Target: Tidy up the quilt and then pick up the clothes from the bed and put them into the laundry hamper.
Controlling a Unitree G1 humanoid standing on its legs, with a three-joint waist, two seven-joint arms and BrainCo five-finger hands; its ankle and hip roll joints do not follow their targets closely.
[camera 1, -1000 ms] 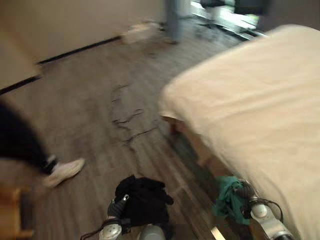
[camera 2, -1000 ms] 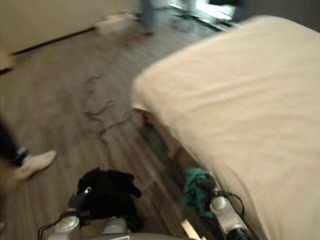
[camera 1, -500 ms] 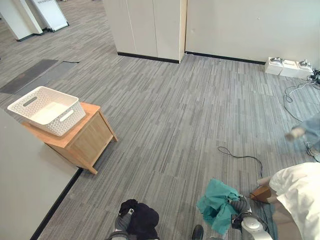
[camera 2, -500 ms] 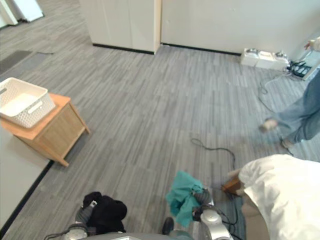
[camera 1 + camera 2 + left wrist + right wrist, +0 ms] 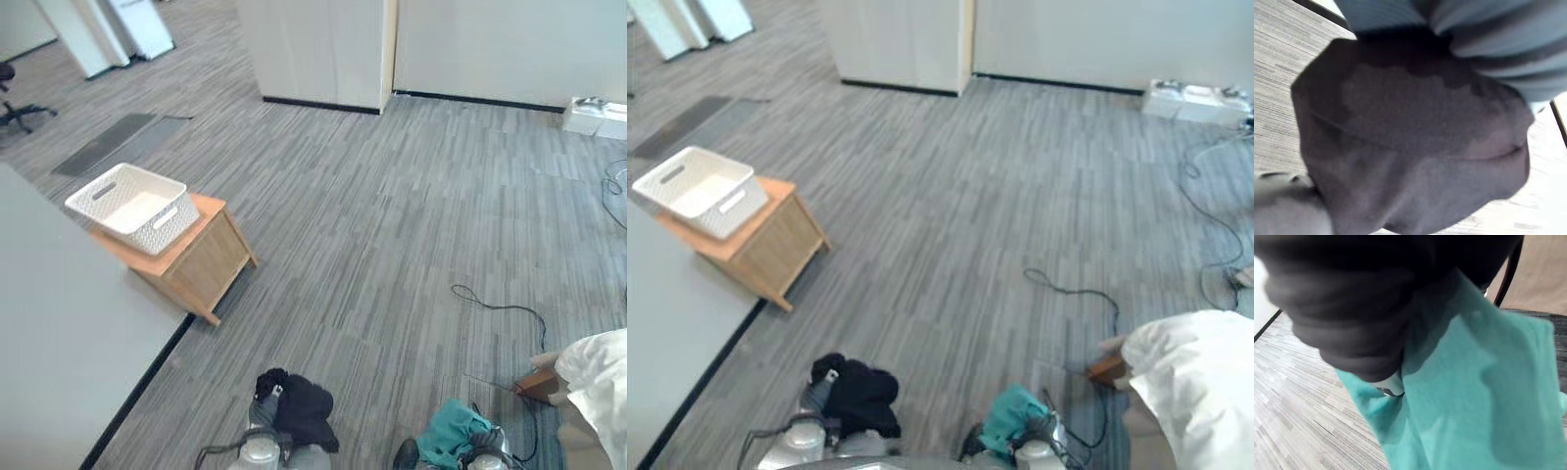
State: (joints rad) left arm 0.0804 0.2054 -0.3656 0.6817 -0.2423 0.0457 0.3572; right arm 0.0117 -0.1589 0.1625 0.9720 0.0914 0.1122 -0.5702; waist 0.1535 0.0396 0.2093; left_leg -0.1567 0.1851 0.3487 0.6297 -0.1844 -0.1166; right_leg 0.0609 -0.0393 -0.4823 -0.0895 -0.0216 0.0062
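A white slotted laundry hamper (image 5: 132,206) stands on a low wooden side table (image 5: 206,262) at the left, across the carpet. My left hand (image 5: 264,405) is at the lower middle, its fingers (image 5: 1488,29) curled over a bundled black garment (image 5: 302,411) (image 5: 1410,147). To its right a teal garment (image 5: 453,439) (image 5: 1474,396) hangs from my right hand (image 5: 1342,298), which is shut on it. The bed's corner with its cream quilt (image 5: 600,377) shows at the lower right.
A grey partition wall (image 5: 59,333) runs along the left, close beside the side table. White cabinets (image 5: 323,49) and a wall close the far side. White boxes (image 5: 594,114) sit by the far right wall. Grey carpet (image 5: 392,225) stretches between me and the hamper.
The camera has swung from the bed round to the floor and hamper. The person's legs have left the view. Both garments stay in my hands.
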